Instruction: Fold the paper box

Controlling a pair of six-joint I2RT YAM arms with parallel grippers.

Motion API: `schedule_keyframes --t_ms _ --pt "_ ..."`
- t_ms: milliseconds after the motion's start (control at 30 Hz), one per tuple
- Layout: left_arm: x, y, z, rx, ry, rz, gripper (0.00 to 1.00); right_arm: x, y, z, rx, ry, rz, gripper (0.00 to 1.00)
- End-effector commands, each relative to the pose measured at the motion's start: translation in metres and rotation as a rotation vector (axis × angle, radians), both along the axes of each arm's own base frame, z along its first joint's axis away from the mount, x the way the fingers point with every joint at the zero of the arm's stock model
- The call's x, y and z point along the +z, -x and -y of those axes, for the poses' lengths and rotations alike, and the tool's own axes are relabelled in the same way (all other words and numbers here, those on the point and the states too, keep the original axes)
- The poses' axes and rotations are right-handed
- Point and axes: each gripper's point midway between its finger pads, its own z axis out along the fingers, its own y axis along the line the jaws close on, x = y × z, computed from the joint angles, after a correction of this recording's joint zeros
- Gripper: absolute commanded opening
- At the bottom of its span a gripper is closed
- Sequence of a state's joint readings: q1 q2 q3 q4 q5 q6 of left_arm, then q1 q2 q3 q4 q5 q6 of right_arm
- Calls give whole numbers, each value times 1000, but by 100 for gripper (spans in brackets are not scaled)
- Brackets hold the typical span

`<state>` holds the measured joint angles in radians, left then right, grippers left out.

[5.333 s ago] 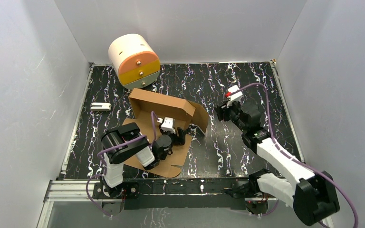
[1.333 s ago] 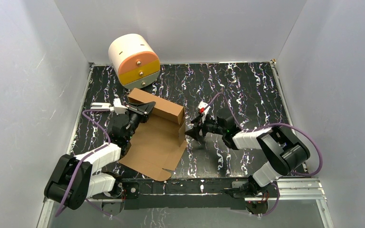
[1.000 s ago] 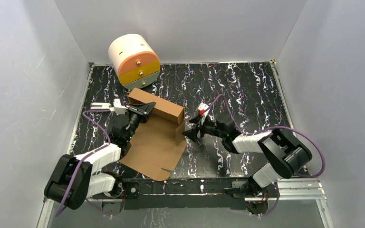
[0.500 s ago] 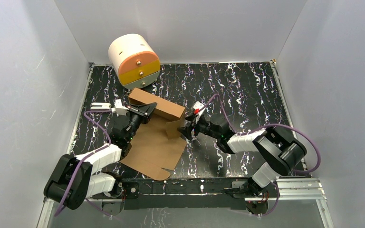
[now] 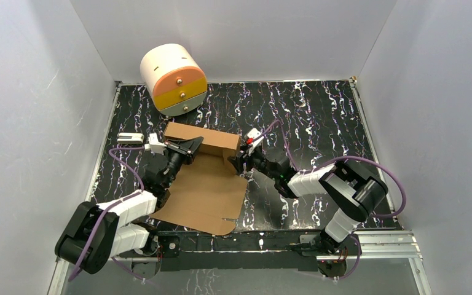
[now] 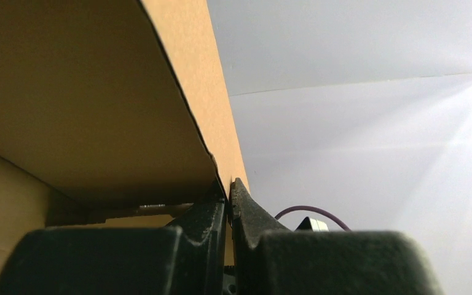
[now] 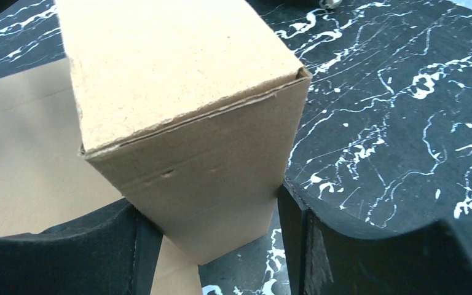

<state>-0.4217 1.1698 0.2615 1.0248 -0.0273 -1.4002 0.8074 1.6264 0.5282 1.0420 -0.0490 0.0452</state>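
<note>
Cream drawer cabinet [image 5: 172, 78] and white block [image 5: 129, 137] on marbled table [image 5: 319, 117].

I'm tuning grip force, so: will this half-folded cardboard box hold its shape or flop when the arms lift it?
Probably fairly stiff: the cardboard box has a raised wall standing along creases and a flat panel lying unsagged. Likely light, since the left tool pinches just one thin edge. Unfixed flaps may swing at the creases when moved.

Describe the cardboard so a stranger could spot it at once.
On the black marbled table, in its near-left part, lies the paper box: a flat sheet with its far wall folded up. It alone is brown cardboard, unlike the cream round cabinet behind it.
</note>
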Motion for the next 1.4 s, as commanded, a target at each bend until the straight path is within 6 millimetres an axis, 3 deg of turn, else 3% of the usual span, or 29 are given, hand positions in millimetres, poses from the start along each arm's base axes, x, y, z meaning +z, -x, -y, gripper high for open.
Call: schedule_keyframes --t_ms 0,633,900,1100,1233,1367 --pt "-9 17 12 -76 -23 -15 0 45 -36 1 -133 -78 120 67" --pt "0 40 34 -169 -14 17 3 38 -59 22 -274 57 172 33" --pt "6 60 33 -227 -95 53 40 28 -59 23 -245 111 181 25" --pt "8 74 17 -222 -306 28 57 23 -57 24 -199 119 171 29" --pt "29 78 -9 -160 -524 46 68 19 -51 21 -142 118 170 32" --pt "59 74 -35 -112 -779 49 72 15 -46 17 -90 123 173 33"
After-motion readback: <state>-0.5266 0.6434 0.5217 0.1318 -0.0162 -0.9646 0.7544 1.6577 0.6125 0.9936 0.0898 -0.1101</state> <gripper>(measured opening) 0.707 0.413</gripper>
